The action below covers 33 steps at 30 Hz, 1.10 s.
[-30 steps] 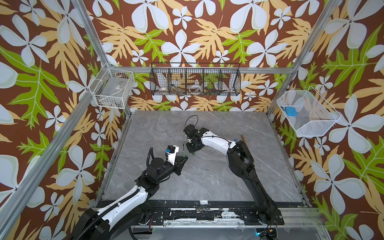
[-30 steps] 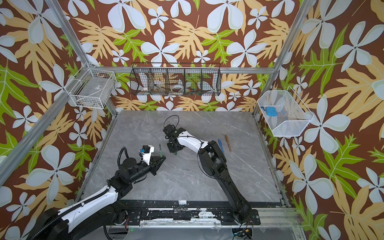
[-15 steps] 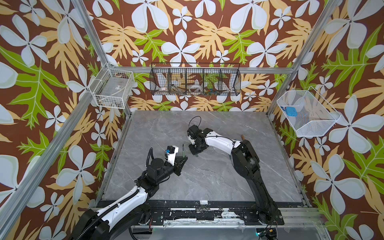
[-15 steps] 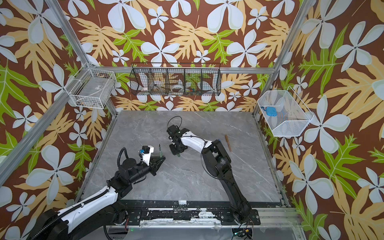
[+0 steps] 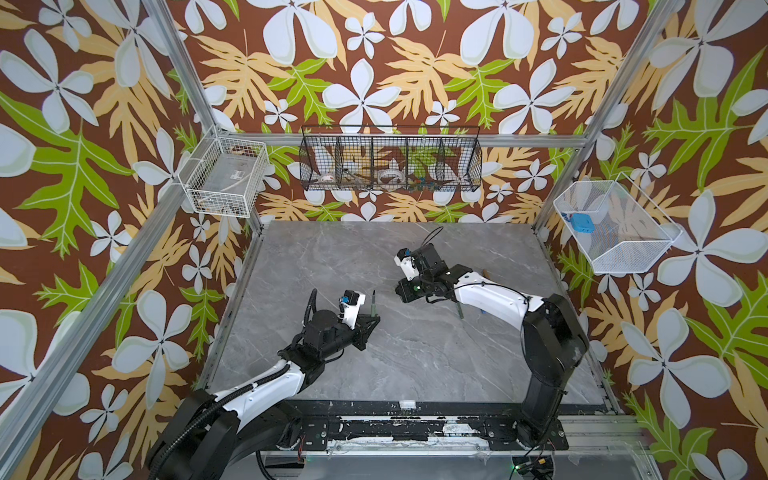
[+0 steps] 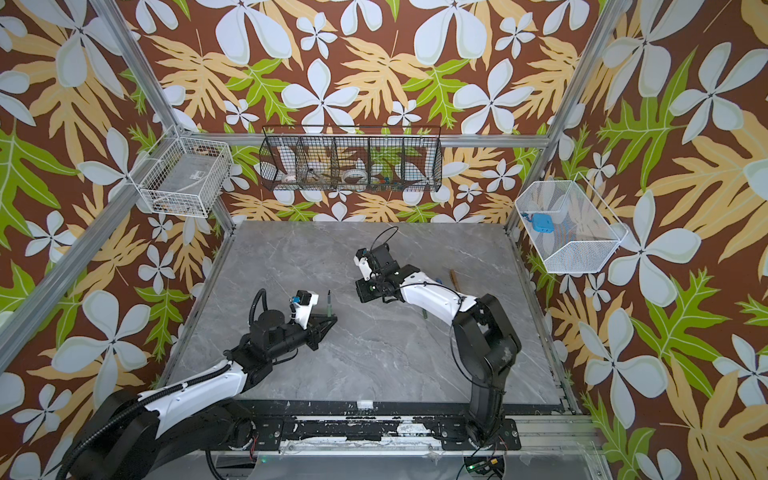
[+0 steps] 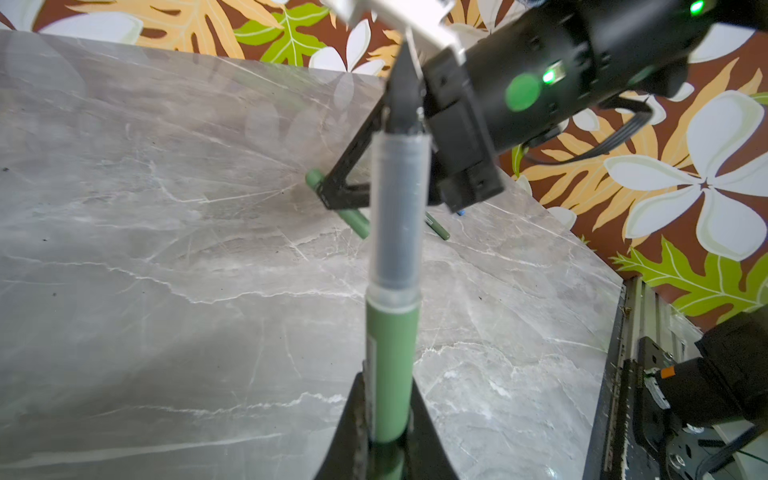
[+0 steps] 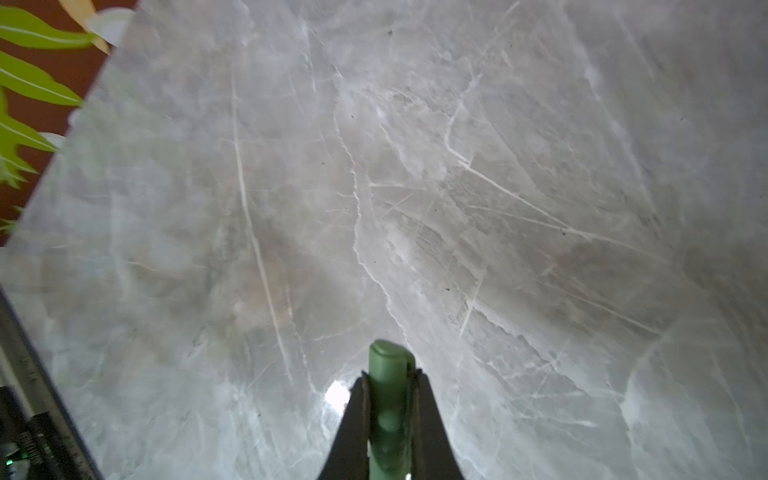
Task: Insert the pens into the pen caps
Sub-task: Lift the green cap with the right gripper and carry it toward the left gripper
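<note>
My left gripper [image 7: 388, 376] is shut on a dull green pen [image 7: 392, 332], which it holds upright with the dark tip up; the same pen [image 5: 373, 306] shows in both top views. My right gripper [image 8: 390, 384] is shut on a dark green pen cap [image 8: 390, 363], whose closed end pokes out past the fingertips. In the left wrist view this cap [image 7: 312, 178] hangs well above the table, beyond the pen tip. A second green pen [image 5: 460, 309] lies under the right arm. An orange-brown pen [image 6: 454, 280] lies behind that arm. The other caps are not in view.
Three wire baskets hang on the walls: a white one [image 5: 226, 176] on the left, a black one [image 5: 390, 158] at the back and a white one [image 5: 615, 226] on the right holding a blue object. The grey marble table [image 5: 332, 249] ends at a metal rail in front.
My right gripper has closed on the green cap and lifted it. The left arm and its pen have moved only slightly.
</note>
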Available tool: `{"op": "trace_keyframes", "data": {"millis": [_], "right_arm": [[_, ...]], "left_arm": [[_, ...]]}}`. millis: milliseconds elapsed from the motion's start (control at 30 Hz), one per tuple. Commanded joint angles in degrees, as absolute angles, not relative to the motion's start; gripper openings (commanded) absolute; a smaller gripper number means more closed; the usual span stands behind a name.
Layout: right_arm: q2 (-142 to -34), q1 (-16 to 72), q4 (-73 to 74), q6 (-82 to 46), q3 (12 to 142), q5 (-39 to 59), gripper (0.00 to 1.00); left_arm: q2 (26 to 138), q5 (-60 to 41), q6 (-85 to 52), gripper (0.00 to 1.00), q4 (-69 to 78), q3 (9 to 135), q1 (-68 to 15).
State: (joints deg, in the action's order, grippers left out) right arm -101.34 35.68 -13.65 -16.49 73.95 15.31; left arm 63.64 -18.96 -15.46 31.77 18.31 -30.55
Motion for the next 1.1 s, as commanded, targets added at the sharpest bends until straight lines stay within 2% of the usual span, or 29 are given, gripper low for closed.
{"op": "trace_keyframes", "data": {"millis": [0, 200, 400, 800, 1067], "right_arm": [[-95.27, 35.21, 1.21, -18.84, 67.86, 18.68, 0.11], [-85.65, 33.13, 18.15, -28.36, 56.08, 22.83, 0.10], [-79.08, 33.18, 33.46, -31.33, 47.53, 28.45, 0.11], [-77.95, 34.73, 32.74, -27.45, 48.45, 32.88, 0.11], [-74.01, 38.34, 37.17, -27.06, 46.65, 33.08, 0.11]], "left_arm": [[65.01, -21.76, -15.80, 0.00, 34.36, 19.15, -30.58], [66.14, -23.20, -14.45, 0.00, 35.25, 19.56, -32.64], [65.46, -21.00, -11.25, 0.00, 33.97, 20.17, -36.97], [62.83, -18.94, -10.46, 0.00, 33.78, 19.08, -37.18], [57.94, -16.19, -9.58, 0.00, 35.18, 16.69, -38.06]]}}
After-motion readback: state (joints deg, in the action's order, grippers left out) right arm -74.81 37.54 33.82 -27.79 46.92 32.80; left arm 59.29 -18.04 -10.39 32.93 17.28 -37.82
